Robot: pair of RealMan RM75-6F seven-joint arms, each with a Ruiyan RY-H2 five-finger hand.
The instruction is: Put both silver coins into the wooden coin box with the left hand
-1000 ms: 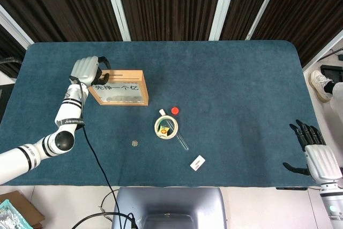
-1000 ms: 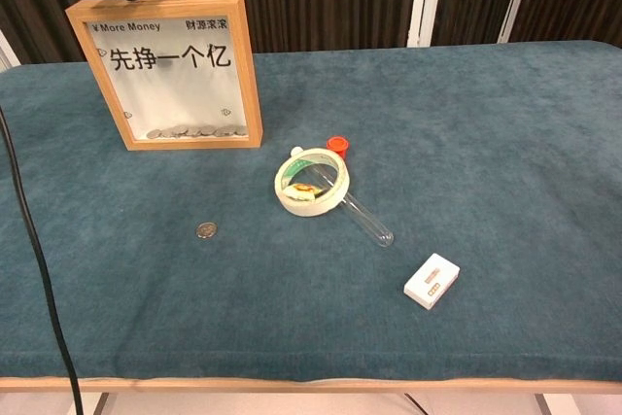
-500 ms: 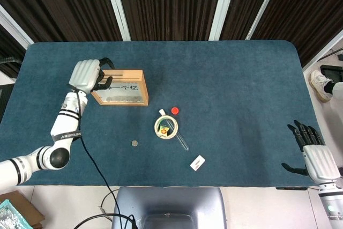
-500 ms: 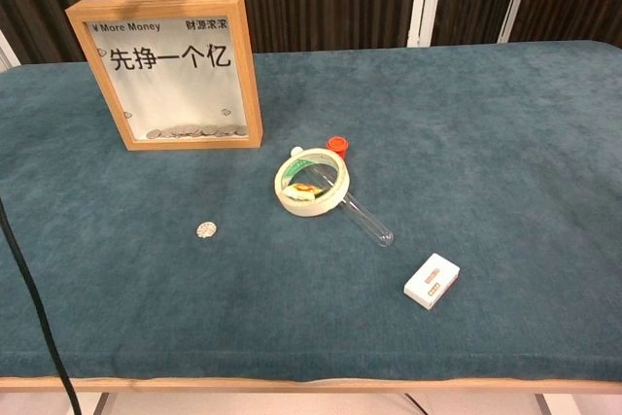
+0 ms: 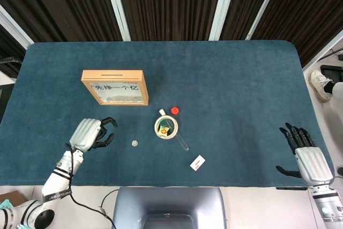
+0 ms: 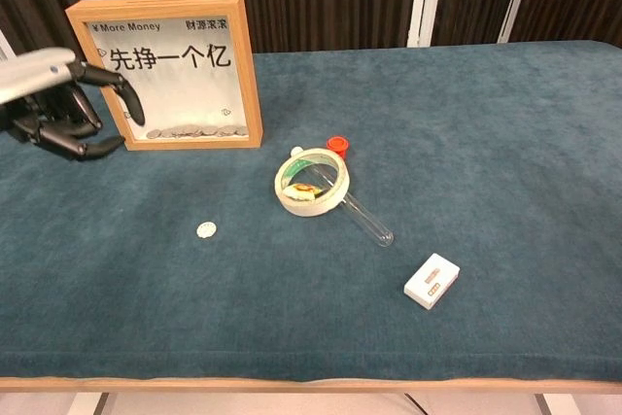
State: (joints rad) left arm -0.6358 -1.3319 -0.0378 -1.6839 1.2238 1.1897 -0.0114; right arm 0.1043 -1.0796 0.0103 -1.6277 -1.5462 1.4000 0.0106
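Note:
The wooden coin box stands upright at the back left of the table, with several coins lying at its bottom behind the glass. One silver coin lies flat on the cloth in front of the box. My left hand hovers left of that coin, fingers curled apart and holding nothing. My right hand rests open at the table's front right edge, far from everything. I see no second loose coin.
A tape roll with a small item inside sits mid-table, a red cap behind it and a clear test tube beside it. A small white device lies front right.
My left hand has left the top of the coin box and dropped toward the front, now hanging left of the loose coin. The right hand shifted slightly.

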